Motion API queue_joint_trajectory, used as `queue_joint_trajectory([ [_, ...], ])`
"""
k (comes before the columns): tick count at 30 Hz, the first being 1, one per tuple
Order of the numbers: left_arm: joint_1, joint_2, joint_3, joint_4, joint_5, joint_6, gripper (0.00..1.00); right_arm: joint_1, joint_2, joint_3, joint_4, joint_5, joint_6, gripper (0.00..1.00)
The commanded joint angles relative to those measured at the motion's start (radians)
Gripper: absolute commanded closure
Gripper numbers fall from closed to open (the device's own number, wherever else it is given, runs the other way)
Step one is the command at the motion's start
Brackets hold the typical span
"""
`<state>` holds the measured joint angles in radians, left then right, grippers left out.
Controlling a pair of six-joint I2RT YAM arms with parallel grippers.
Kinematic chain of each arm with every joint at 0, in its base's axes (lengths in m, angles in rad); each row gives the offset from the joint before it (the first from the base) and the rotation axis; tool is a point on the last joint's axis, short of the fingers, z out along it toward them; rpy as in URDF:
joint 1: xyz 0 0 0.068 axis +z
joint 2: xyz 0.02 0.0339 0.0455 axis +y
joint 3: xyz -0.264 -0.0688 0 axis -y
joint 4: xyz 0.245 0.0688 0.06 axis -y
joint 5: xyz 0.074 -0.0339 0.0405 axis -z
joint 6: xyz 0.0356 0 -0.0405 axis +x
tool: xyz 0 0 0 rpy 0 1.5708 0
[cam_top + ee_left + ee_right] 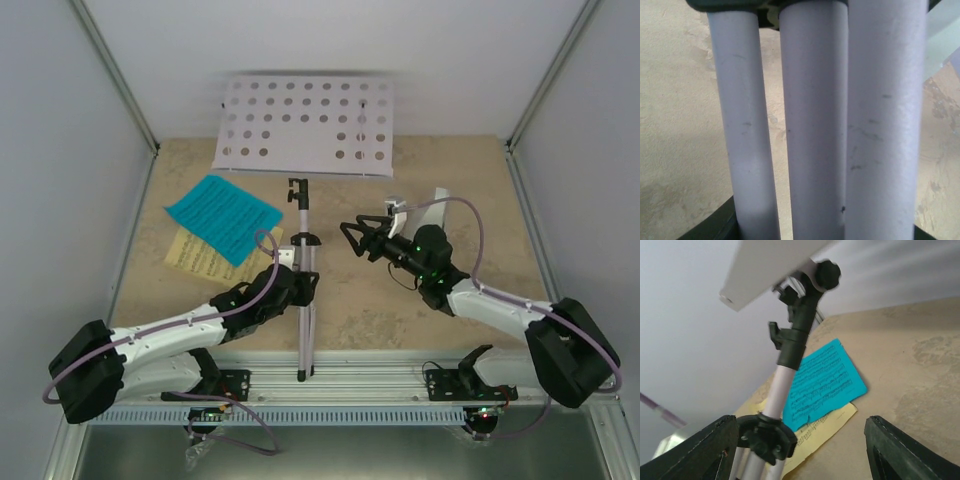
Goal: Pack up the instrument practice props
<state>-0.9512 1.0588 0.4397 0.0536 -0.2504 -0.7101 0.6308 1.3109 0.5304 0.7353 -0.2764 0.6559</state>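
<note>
Stand: white perforated music stand on a thin silver tripod (304, 128), mid-bench, legs folded together, desk toward the far edge.
Sheets: cyan paper music sheet (222, 215) overlapping yellow paper music sheet (193, 258), nearer the bench's left edge.

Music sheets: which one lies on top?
The cyan sheet. It overlaps the yellow sheet, which only peeks out beneath its near edge.

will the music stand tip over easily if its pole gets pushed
Probably: the music stand has a wide perforated plate high on a thin pole, so it looks top-heavy. Its legs seem folded together, leaving little footing. The smooth tubes may slide within the left gripper.
</note>
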Motion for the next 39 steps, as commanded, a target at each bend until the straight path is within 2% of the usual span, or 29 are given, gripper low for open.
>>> queue_joint_trajectory([
  [1, 0.001, 0.006, 0.070, 0.164, -0.054, 0.034, 1.00, -0.001, -0.099, -0.030, -0.058, 0.036, -0.040, 0.29],
  [13, 0.075, 0.058, 0.073, 0.199, -0.057, 0.038, 1.00, 0.000, -0.445, -0.075, -0.288, 0.123, -0.106, 0.28],
  [22, 0.111, 0.127, 0.052, 0.249, -0.023, 0.045, 1.00, 0.000, -0.634, -0.086, -0.453, 0.161, -0.146, 0.26],
  [30, 0.135, 0.205, 0.030, 0.300, 0.019, 0.034, 1.00, 0.000, -0.744, -0.079, -0.586, 0.223, -0.207, 0.23],
  [39, 0.143, 0.328, 0.071, 0.285, -0.008, 0.063, 1.00, -0.001, -0.805, -0.104, -0.623, 0.239, -0.205, 0.23],
])
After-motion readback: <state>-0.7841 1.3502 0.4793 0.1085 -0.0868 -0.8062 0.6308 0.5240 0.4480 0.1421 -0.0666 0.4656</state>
